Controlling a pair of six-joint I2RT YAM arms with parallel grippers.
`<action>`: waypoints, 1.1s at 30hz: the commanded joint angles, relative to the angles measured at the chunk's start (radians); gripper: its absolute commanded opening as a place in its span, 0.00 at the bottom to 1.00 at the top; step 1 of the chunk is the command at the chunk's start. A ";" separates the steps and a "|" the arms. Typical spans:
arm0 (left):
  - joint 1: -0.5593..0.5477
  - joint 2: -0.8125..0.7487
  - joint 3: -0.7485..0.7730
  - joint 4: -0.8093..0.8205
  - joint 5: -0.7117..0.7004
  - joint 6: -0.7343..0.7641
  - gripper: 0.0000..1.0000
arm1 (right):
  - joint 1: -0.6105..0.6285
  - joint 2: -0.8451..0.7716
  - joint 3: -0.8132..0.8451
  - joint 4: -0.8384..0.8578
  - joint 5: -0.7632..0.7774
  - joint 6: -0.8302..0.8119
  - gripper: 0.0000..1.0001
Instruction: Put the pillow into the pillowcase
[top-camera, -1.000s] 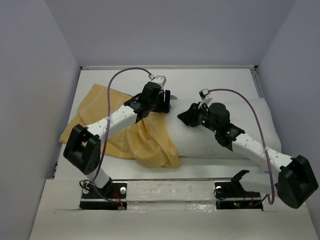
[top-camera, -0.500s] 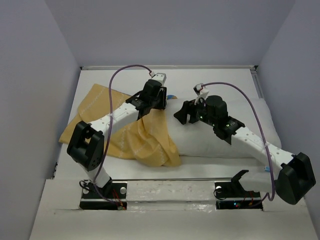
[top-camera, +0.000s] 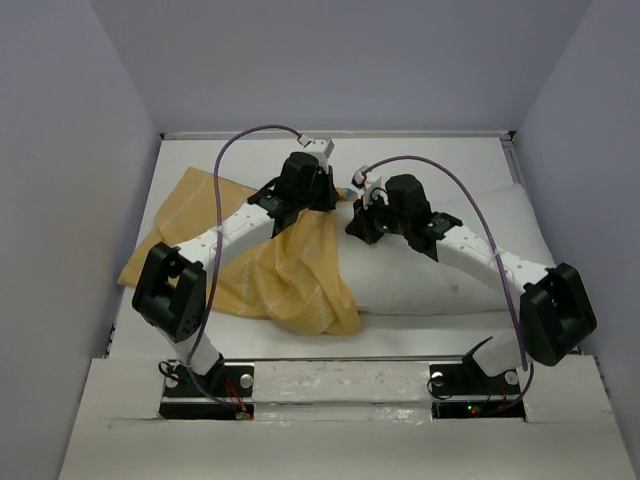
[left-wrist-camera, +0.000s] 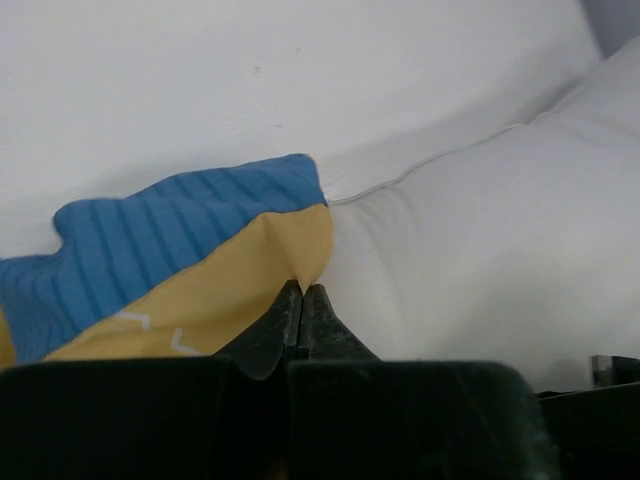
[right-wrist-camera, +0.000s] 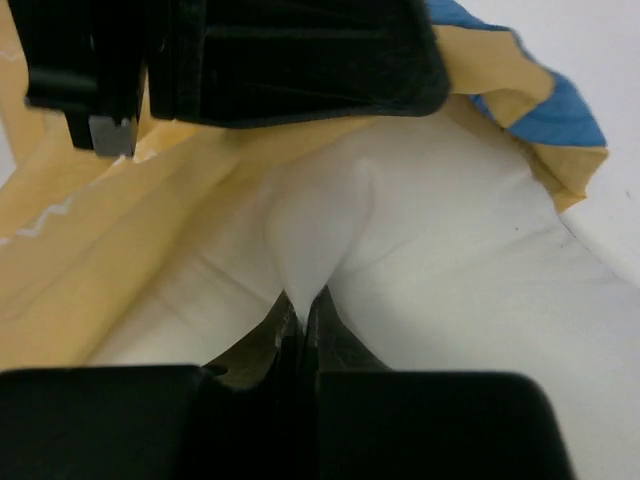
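The pillow (top-camera: 450, 260) lies on the right half of the table (top-camera: 420, 160), its long side going left to right; its right end reaches close to the table's right edge. The pillowcase (top-camera: 260, 270) is spread on the left half, yellow side up and wrinkled; its right part lies over the left end of the pillow, and how much of the pillow is already inside I cannot tell. In the left wrist view a corner of the case shows its blue striped side just beside the white pillow.

The left gripper (left-wrist-camera: 302, 295) is at the far side of the case's right edge; its fingers are pressed together on the yellow hem, right where it meets the pillow. The right gripper (right-wrist-camera: 303, 300) is just beside it, a little nearer and to the right; its fingers are closed on a small pinched fold of the pillow's white fabric, which rises to a peak above them. The two grippers are very near each other; the black body of the left one fills the top of the right wrist view.
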 joint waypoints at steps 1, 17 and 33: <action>0.003 -0.129 0.047 0.199 0.293 -0.132 0.00 | 0.012 -0.119 -0.111 0.117 -0.237 0.082 0.00; -0.151 -0.235 0.064 0.513 0.493 -0.432 0.00 | 0.043 -0.029 -0.492 1.493 0.026 0.768 0.00; -0.155 -0.366 -0.124 0.187 -0.074 -0.148 0.99 | -0.077 -0.206 -0.342 0.704 0.570 0.772 0.00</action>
